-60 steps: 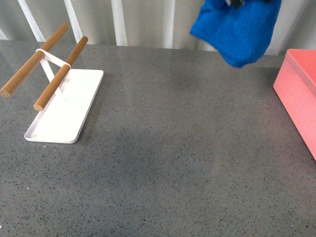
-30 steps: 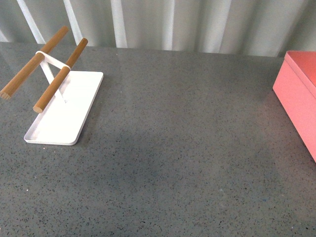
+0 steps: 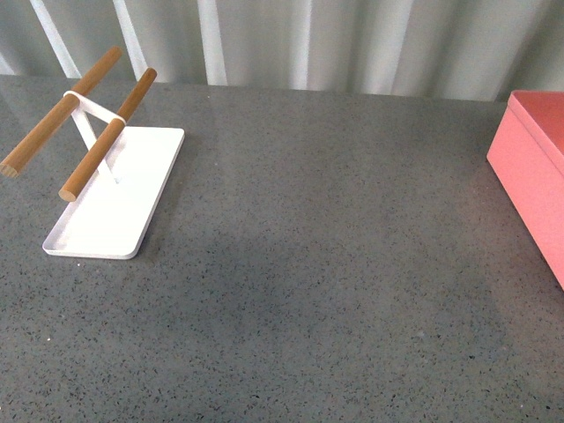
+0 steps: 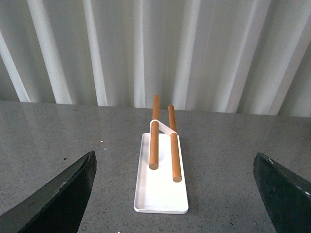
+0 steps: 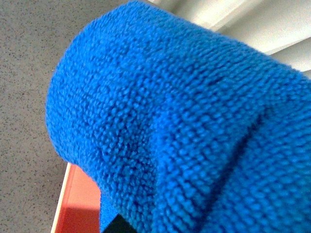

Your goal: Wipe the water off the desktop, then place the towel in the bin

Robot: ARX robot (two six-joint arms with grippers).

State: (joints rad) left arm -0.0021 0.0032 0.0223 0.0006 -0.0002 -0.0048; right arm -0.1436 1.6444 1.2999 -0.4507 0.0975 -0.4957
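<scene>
The left gripper [image 4: 173, 157] gapes wide toward the tray [image 4: 160, 196]; the towel [image 5: 170, 121] hides the right gripper, so its grip cannot be told, and the bin [image 3: 533, 172] sits at three o'clock on the desktop [image 3: 308, 264].

Towel [image 5: 170, 121] royal blue, bin [image 3: 529, 181] salmon pink, desktop [image 3: 335, 264] speckled dark grey.

Pale corrugated wall [image 3: 352, 44] at back, grey-white vertical ribs, meets far edge of desktop [image 3: 308, 264]; dark grey speckled top, stone-like; soft even light, faint sheen nr the wall
</scene>
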